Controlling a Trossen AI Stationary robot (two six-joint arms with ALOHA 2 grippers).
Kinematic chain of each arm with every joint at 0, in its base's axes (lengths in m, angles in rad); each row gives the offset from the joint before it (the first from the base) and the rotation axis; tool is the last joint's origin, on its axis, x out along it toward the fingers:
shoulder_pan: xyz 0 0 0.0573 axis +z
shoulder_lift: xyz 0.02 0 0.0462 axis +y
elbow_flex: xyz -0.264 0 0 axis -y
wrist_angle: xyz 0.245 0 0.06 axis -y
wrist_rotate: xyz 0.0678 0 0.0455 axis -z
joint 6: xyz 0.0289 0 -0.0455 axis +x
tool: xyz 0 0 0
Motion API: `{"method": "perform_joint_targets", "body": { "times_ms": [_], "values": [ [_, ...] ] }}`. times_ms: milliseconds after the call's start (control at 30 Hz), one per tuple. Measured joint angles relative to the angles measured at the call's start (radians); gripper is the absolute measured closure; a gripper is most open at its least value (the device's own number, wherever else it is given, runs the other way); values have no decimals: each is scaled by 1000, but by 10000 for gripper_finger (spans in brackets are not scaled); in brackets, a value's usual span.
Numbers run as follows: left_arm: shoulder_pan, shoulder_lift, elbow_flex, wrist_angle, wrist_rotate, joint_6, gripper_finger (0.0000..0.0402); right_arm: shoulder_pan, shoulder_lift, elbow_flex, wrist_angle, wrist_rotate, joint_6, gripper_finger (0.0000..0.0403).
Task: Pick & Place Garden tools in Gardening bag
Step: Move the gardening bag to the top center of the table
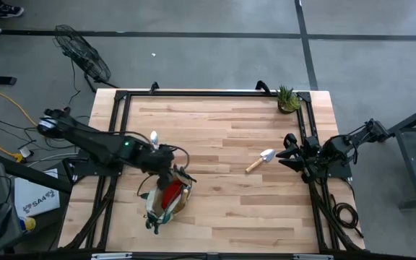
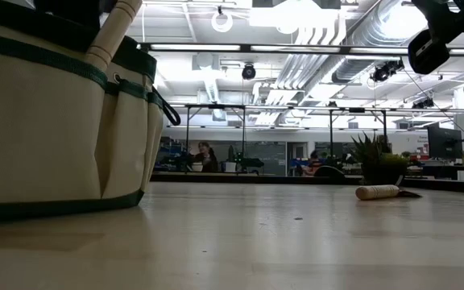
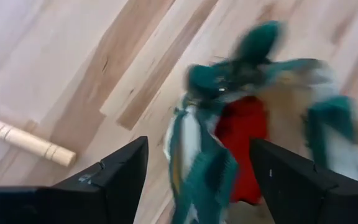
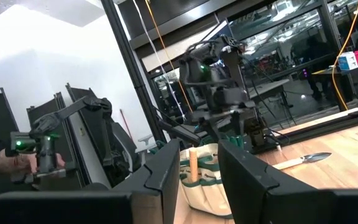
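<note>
The beige gardening bag [image 1: 166, 198] with dark green trim stands on its base at the table's near left. It also shows in the low view [image 2: 55, 121]. A red cloth piece [image 3: 244, 146] lies inside it, and a wooden handle [image 2: 115, 32] sticks out of its top. My left gripper [image 3: 199, 146] is open and empty just above the bag's mouth, as the high view [image 1: 170, 182] also shows. A silver-bladed, wooden-handled trowel [image 1: 261, 160] lies flat on the table right of centre. My right gripper [image 1: 289, 153] is open and empty, just right of the trowel's blade.
A small potted green plant [image 1: 287, 100] stands at the far right corner. A dark metal frame [image 1: 121, 108] runs along the table's edges. Bare wood lies between the bag and the trowel. People sit in the room beyond the table [image 2: 206, 157].
</note>
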Motion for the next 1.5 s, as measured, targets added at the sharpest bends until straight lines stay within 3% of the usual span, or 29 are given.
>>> {"method": "perform_joint_targets", "body": {
  "times_ms": [367, 467, 633, 900, 1167, 1500],
  "values": [
    [112, 132, 0, 2, 150, 29, 129, 0, 0, 0, 0, 0, 0, 300],
    [113, 144, 0, 1, 159, 32, 145, 0, 0, 0, 0, 0, 0, 300],
    [112, 144, 0, 2, 164, 33, 219, 0, 1, 0, 0, 0, 0, 300],
    [112, 144, 0, 14, 164, 93, 387, 0, 0, 0, 0, 0, 0, 300],
    [139, 144, 0, 103, 142, 200, 398, 0, 0, 0, 0, 0, 0, 300],
    [323, 144, 0, 214, 143, 497, 400, 0, 0, 0, 0, 0, 0, 300]
  ]
}}
